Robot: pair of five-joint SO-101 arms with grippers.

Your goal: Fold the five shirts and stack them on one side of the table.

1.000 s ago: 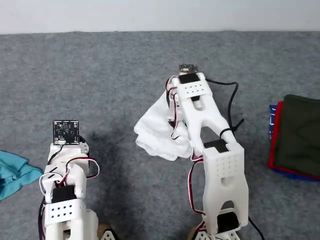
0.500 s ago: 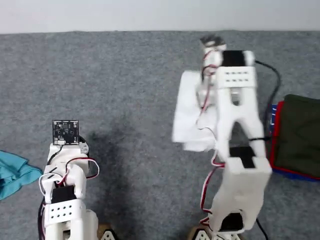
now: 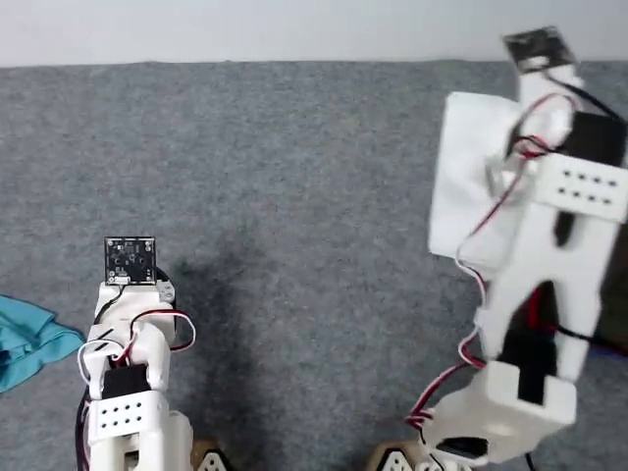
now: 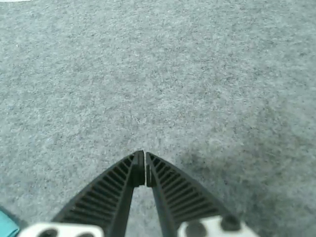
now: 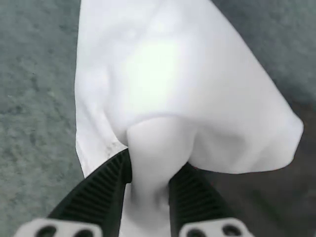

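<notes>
Grey worktop (image 3: 294, 147): your right jaws clamp one white shirt (image 5: 173, 89), bunched between them, far right; left jaws closed together; one teal shirt (image 3: 25, 339) near left.

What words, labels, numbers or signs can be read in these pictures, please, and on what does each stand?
None can be read.
The white shirt held in the right claw is plain.
The teal shirt shows no print.
Any marks on the camera board are too small to read.
</notes>
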